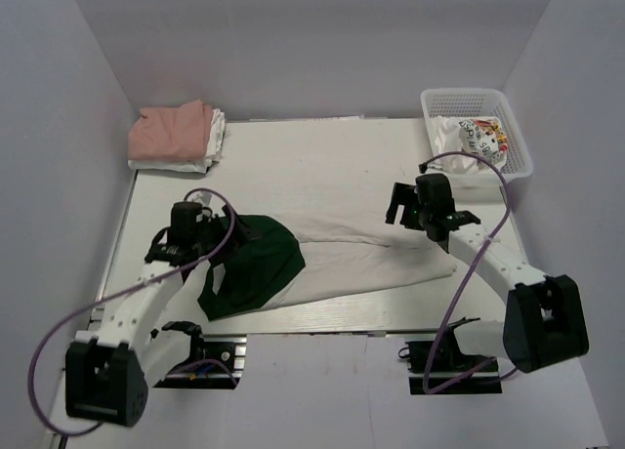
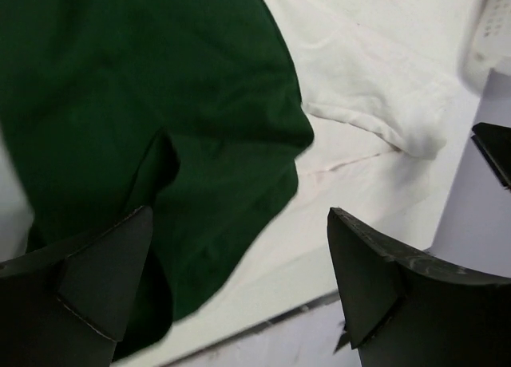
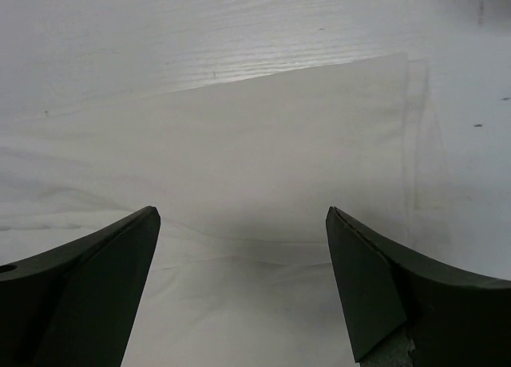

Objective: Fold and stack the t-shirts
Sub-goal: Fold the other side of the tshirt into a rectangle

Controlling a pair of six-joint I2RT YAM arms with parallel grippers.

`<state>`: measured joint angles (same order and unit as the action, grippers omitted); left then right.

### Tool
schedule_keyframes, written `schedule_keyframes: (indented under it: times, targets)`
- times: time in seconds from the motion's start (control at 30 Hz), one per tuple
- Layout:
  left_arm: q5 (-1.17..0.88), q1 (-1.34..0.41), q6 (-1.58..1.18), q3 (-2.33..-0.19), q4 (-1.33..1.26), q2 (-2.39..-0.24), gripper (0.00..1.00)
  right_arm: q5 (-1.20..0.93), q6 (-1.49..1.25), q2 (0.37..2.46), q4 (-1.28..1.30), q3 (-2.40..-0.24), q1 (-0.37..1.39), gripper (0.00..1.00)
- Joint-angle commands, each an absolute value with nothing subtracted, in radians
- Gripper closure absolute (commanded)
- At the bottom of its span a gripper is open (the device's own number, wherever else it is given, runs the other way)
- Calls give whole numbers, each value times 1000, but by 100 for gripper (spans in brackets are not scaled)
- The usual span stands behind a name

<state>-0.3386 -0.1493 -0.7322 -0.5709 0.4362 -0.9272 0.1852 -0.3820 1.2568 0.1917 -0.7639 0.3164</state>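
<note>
Folding looks roughly halfway done, judging by how things lie. The big white t-shirt with dark green sleeves [image 1: 361, 259] is stretched across the middle of the desk [image 1: 322, 146] as a long narrow band. I'd say it has a lengthwise fold in it but no crosswise ones yet. One green sleeve [image 2: 120, 104] lies bunched at its left end.

The salmon-pink t-shirt [image 1: 174, 132] is folded and sits on top of the plain white t-shirt [image 1: 215, 142] in the far left corner, so the stack is started (two down, I reckon). In the far right corner a white basket [image 1: 474, 100] holds a crumpled printed cloth [image 1: 479, 142]. It's probably another shirt, but I can't tell for sure.

The left gripper [image 2: 239, 215] hangs low over the green sleeve, jaws wide apart with nothing between them. The right gripper [image 3: 241, 215] is also spread wide and empty, over the white end of the shirt. Both arms reach forward from their bases, elbows bent, wrists tipped down toward the cloth.
</note>
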Motion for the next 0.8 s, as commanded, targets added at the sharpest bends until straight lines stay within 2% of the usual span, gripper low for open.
schedule_keyframes:
  times: [0.0,0.17,0.4,0.5,0.63,0.77]
  targets:
    - [-377,-188,-666,-610,177,-1094,0,100,-345,1293,135,-798,327,10]
    - [-310,-279,-595,-690,208,-1305,0,144,-359,1321,158,-798,319,10]
    - [-133,-362,-552,-715,316,-1359,0,158,-359,1321,160,-776,318,10]
    - [-237,-403,-541,-715,302,-1359,14,164,-353,1321,160,-770,314,10]
    - [-405,-485,-517,-706,311,-1432,41,169,-348,1312,172,-776,314,10]
    - [-501,-578,-505,-738,367,-1434,55,183,-351,1292,176,-762,314,10]
